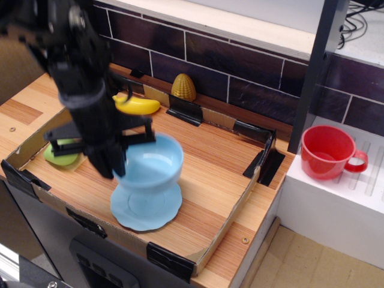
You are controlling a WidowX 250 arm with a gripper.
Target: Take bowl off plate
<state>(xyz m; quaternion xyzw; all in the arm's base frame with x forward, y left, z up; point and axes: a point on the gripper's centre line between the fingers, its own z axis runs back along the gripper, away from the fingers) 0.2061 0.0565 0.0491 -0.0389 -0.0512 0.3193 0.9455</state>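
The gripper (114,162) is clamped on the left rim of the bowl (150,168), with its dark fingers pointing down over the rim. The bowl is held in the air above the plate (146,207). The bowl appears slightly blurred. Whether its underside still touches the plate cannot be told from this view, but most of the plate's face is exposed below it.

The plate lies flat on the tabletop (210,156), near the front wall of the cardboard tray (231,217) that borders the work area. Its scalloped rim shows on the front and right sides.

The arm (78,66) descends from the upper left corner and covers part of the tray's left side. A green object (60,157) lies just left of the gripper, partly hidden by it.

A banana (139,105) lies near the rear wall of the tray, behind the arm. A corn cob (183,87) stands upright just to the right of the banana, against the dark tiled wall (240,66).

A red cup (327,152) stands on a white rack (342,204) to the right, outside the tray and well apart from the bowl. Its handle points to the right.
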